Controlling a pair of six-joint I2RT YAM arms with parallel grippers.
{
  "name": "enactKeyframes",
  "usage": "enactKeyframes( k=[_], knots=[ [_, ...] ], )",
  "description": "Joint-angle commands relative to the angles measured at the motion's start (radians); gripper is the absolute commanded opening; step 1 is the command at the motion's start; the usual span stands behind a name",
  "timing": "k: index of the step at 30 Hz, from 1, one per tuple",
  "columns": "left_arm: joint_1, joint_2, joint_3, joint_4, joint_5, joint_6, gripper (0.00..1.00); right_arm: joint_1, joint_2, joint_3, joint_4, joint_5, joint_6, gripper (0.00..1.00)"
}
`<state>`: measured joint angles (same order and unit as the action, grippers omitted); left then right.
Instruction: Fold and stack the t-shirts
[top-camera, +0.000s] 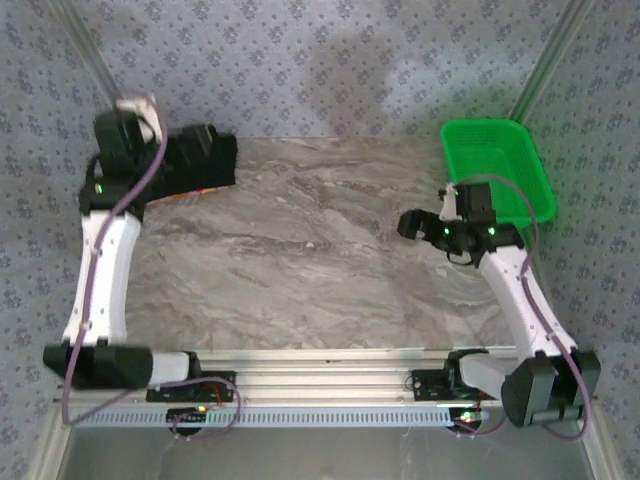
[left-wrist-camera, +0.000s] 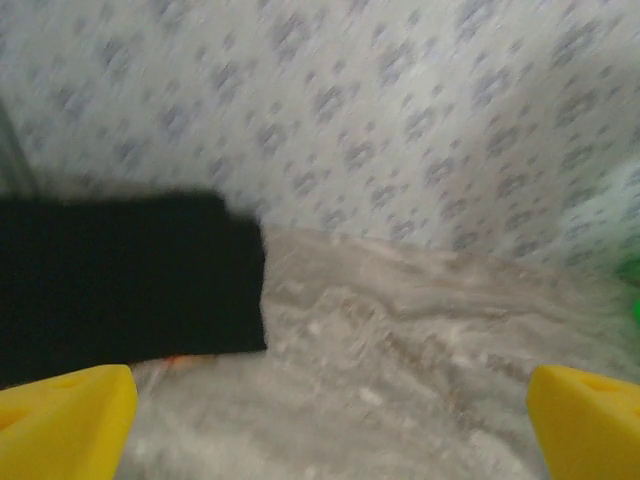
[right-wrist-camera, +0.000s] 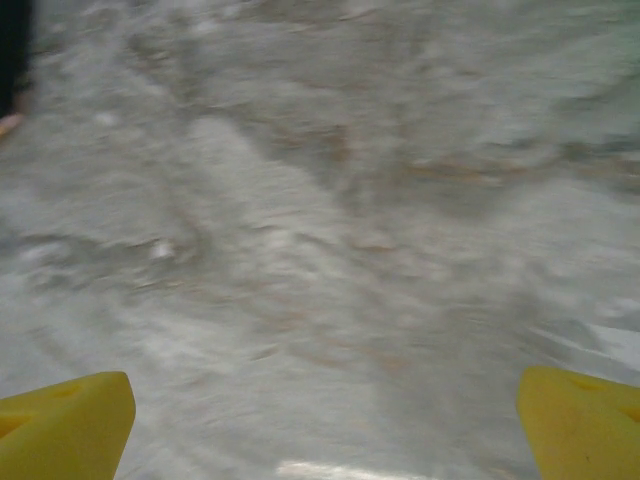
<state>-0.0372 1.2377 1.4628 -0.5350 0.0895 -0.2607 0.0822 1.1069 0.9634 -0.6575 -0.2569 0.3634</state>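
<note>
The black t-shirt (top-camera: 200, 160) lies folded at the table's far left corner; in the left wrist view the black t-shirt (left-wrist-camera: 120, 275) takes up the left side. A thin orange-pink strip of the pink t-shirt (top-camera: 185, 196) sticks out under its near edge, and the same pink t-shirt strip (left-wrist-camera: 178, 357) is mostly hidden by the black cloth. My left gripper (top-camera: 125, 165) hovers at the shirts' left end, and this left gripper (left-wrist-camera: 325, 440) is open and empty. My right gripper (top-camera: 410, 222) hangs over bare table at the right; the right gripper (right-wrist-camera: 325, 435) is open and holds nothing.
A green plastic basket (top-camera: 500, 165) stands at the far right corner, just behind the right wrist. The marble-patterned table (top-camera: 310, 250) stretches between the two arms. Patterned walls close in the back and sides.
</note>
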Motion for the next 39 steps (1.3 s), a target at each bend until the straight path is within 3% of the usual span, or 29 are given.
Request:
enactKeyframes(
  k=[1, 6, 9, 15, 19, 22, 24, 26, 30, 33, 34, 36, 39],
  knots=[
    [-0.030, -0.203, -0.314, 0.143, -0.177, -0.096, 1.00, -0.072, -0.103, -0.131, 0.119, 0.184, -0.053, 1.00],
    [-0.030, -0.454, -0.757, 0.240, -0.337, -0.124, 1.00, -0.185, -0.174, -0.298, 0.251, 0.308, -0.121, 1.00],
    [-0.030, -0.504, -0.945, 0.372, -0.413, -0.106, 1.00, -0.220, -0.227, -0.442, 0.502, 0.354, -0.185, 1.00],
    [-0.029, -0.505, -1.217, 0.834, -0.428, 0.026, 1.00, -0.220, -0.148, -0.643, 0.884, 0.341, -0.166, 1.00],
    [0.002, -0.284, -1.235, 1.050, -0.363, 0.082, 1.00, -0.199, -0.098, -0.748, 1.188, 0.297, -0.205, 1.00],
    [0.018, -0.061, -1.220, 1.261, -0.337, 0.100, 1.00, -0.192, 0.036, -0.744, 1.349, 0.295, -0.243, 1.00],
    [0.018, 0.021, -1.175, 1.291, -0.317, 0.145, 1.00, -0.196, 0.132, -0.722, 1.434, 0.304, -0.242, 1.00],
    [0.017, 0.094, -1.151, 1.357, -0.309, 0.205, 1.00, -0.194, 0.216, -0.658, 1.418, 0.284, -0.283, 1.00],
    [0.071, 0.302, -1.151, 1.547, -0.239, 0.174, 1.00, -0.165, 0.338, -0.607, 1.452, 0.262, -0.337, 1.00],
    [0.076, 0.288, -1.118, 1.462, -0.168, 0.188, 1.00, -0.142, 0.436, -0.620, 1.595, 0.314, -0.337, 1.00],
    [0.082, 0.307, -1.121, 1.514, -0.160, 0.186, 1.00, -0.128, 0.407, -0.591, 1.481, 0.348, -0.345, 1.00],
    [0.082, 0.287, -1.067, 1.364, -0.159, 0.186, 1.00, -0.122, 0.426, -0.604, 1.548, 0.352, -0.350, 1.00],
    [0.075, 0.293, -1.067, 1.374, -0.160, 0.194, 1.00, -0.110, 0.423, -0.597, 1.525, 0.363, -0.364, 1.00]
  ],
)
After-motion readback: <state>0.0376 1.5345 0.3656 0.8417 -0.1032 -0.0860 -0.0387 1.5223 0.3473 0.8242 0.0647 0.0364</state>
